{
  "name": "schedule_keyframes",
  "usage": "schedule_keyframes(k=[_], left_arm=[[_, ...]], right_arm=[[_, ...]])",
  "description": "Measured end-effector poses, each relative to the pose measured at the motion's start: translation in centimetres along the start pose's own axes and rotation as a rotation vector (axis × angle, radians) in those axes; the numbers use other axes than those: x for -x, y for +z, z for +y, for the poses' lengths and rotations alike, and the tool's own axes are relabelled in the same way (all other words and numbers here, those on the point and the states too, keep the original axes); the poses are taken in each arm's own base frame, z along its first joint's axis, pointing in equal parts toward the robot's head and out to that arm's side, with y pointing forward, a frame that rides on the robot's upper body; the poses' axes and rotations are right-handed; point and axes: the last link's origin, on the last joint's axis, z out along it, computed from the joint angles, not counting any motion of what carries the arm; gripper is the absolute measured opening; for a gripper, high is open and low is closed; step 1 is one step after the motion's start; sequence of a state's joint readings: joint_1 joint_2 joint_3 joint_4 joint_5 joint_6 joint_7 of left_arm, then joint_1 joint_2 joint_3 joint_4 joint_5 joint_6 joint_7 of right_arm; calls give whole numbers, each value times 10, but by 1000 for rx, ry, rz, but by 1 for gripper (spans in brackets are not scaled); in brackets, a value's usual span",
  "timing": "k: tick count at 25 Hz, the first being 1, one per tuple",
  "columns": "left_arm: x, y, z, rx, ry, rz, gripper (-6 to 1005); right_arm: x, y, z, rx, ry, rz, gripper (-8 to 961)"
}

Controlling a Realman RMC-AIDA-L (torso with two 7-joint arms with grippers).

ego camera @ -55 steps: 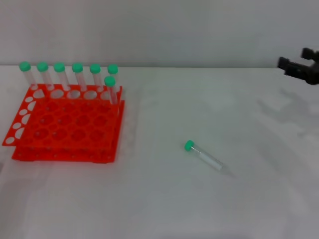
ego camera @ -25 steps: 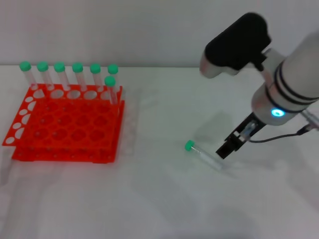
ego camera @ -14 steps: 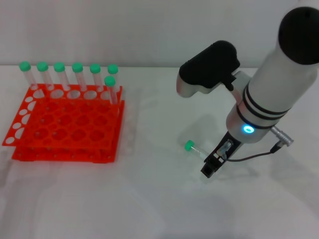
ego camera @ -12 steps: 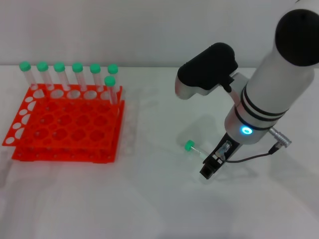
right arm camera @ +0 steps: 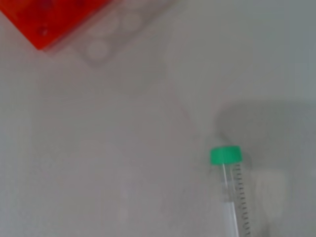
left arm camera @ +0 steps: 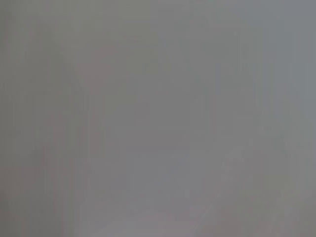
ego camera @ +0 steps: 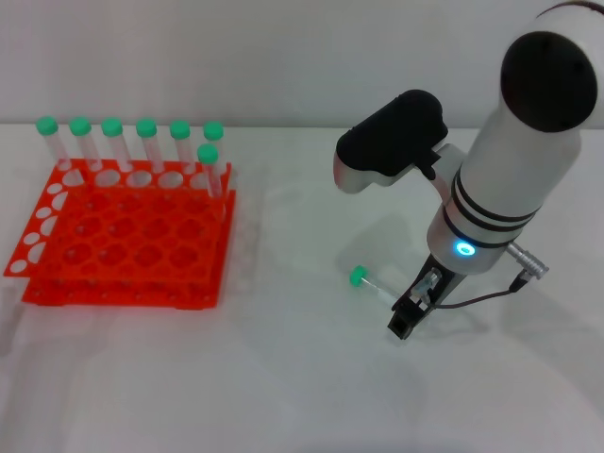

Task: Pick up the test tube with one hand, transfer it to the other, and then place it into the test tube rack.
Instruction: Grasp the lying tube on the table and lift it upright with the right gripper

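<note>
Right gripper (ego camera: 404, 317) low over the tube (ego camera: 370, 282) lying on the table (ego camera: 283, 377); its grip cannot be told. Rack (ego camera: 123, 241) stands well apart to the left.

tube: test tube (right arm camera: 229, 190) lying flat on the white table (right arm camera: 108, 163), green cap toward the rack
rack: orange-red test tube rack (right arm camera: 52, 17), just a corner, well apart from it

Beside the matt black right gripper (ego camera: 404, 318) lies the test tube (ego camera: 370, 282), clear smooth plastic with a green cap, while the test tube rack (ego camera: 123, 236) looks like glossy orange-red plastic.
</note>
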State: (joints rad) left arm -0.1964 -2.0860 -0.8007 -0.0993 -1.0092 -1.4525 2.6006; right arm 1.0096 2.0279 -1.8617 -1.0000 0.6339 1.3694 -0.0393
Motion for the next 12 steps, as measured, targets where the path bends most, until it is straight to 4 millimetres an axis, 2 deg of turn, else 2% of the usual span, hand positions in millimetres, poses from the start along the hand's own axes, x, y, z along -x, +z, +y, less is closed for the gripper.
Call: schedule_keyframes(k=[12], left_arm=[[1, -4, 0, -4, -7, 2, 879]], right_arm=[[-3, 9, -5, -19, -10, 15, 556]])
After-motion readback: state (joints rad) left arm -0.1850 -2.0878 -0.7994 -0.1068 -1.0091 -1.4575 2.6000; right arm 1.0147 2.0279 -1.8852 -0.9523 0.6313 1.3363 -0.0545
